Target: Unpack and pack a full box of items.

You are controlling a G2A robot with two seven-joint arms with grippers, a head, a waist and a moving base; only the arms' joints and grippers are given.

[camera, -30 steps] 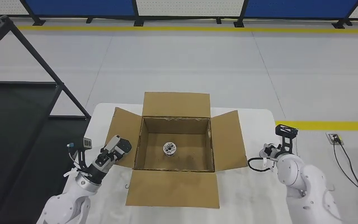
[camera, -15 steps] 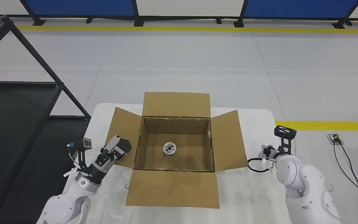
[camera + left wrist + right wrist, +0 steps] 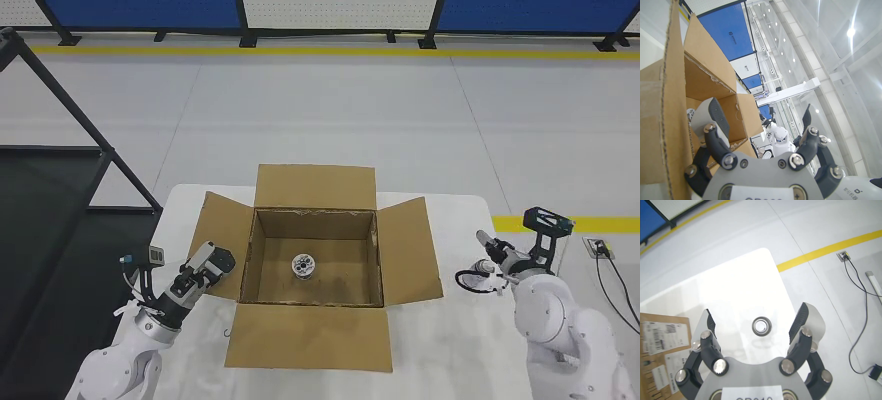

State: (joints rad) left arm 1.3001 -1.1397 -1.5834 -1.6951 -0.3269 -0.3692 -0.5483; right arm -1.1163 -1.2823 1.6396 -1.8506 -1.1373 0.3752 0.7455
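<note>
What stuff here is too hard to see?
- Top view: the round item in the box is too small to identify.
- Left wrist view: it is mostly hidden behind the left gripper.
- Right wrist view: the box labels are blurred and cut off by the edge.

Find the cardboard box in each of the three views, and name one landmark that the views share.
Top view: the cardboard box stands mid-table, flaps spread open.
Left wrist view: a flap edge and the open inside, close beside the left gripper.
Right wrist view: one labelled flap, beside the right gripper.
Shared landmark: the blue panels across the room.
</note>
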